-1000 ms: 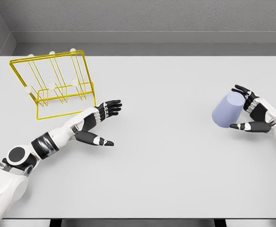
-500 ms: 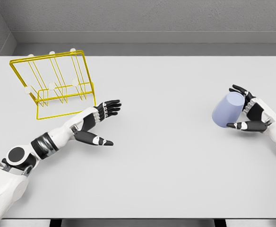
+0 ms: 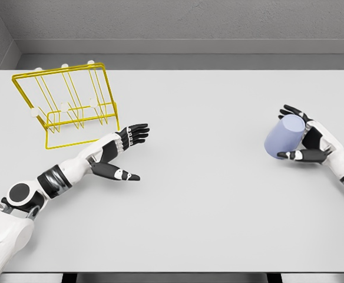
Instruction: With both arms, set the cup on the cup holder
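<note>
A pale blue cup [image 3: 283,137] stands upside down on the white table [image 3: 207,194] at the right. My right hand [image 3: 294,133] wraps it from the right side, fingers at its far side and thumb at its near side. The yellow wire cup holder [image 3: 66,105] stands at the back left, leaning backward, with white-tipped pegs. My left hand [image 3: 129,153] hovers just right of the holder's front corner, fingers spread flat and holding nothing.
A grey wall runs behind the table's far edge. The table's front edge lies near the bottom of the view. Between the two hands stretches bare tabletop.
My right hand has shifted slightly left and up, closing tighter around the cup. The left hand has barely moved.
</note>
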Controlling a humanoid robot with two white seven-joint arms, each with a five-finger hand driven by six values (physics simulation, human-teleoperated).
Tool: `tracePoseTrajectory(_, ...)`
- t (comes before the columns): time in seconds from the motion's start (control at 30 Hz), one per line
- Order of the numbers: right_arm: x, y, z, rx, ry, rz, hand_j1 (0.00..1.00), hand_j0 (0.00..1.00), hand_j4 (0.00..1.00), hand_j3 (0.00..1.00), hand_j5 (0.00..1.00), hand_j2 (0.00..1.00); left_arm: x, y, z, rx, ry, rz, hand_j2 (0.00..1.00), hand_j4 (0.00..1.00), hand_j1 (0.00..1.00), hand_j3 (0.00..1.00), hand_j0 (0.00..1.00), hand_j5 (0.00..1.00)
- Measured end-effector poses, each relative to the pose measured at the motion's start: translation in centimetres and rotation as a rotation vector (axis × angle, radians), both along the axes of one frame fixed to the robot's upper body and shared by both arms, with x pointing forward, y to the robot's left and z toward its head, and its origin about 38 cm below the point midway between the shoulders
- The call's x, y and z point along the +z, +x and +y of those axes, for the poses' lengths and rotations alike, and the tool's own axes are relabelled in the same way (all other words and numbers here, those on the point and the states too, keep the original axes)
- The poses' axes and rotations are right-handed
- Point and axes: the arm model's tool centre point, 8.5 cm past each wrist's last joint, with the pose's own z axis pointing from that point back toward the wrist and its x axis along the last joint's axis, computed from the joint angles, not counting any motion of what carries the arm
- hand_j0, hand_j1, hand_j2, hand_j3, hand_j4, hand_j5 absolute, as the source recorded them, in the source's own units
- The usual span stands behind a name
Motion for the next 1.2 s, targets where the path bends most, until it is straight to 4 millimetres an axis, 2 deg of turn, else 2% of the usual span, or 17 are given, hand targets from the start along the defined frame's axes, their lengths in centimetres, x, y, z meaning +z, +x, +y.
tracePoseTrajectory(0.17, 0.11, 0.38, 0.51, 0.006, 0.008, -0.003, 1.00, 1.00, 1.00, 1.00, 1.00, 1.00, 0.02, 0.00, 0.00, 0.000, -0.001, 0.000, 1.00, 1.00, 1.00, 1.00, 1.00, 1.00)
tracePoseTrajectory(0.57, -0.27, 0.48, 0.59, -0.001, 0.012, 0.011, 0.89, 0.89, 0.89, 0.89, 0.89, 0.89, 0.09, 0.00, -0.03, -0.001, -0.004, -0.004, 1.00, 1.00, 1.00, 1.00, 1.00, 1.00)
tracePoseTrajectory(0.63, -0.30, 0.49, 0.61, -0.002, 0.015, 0.011, 0.84, 0.84, 0.84, 0.84, 0.84, 0.84, 0.11, 0.00, -0.03, -0.001, -0.004, -0.004, 1.00, 1.00, 1.00, 1.00, 1.00, 1.00)
tracePoseTrajectory(1.2, -0.44, 0.51, 0.60, -0.009, 0.023, 0.013, 0.75, 0.75, 0.75, 0.75, 0.75, 0.75, 0.13, -0.06, -0.02, -0.002, -0.004, -0.005, 1.00, 1.00, 1.00, 1.00, 1.00, 1.00)
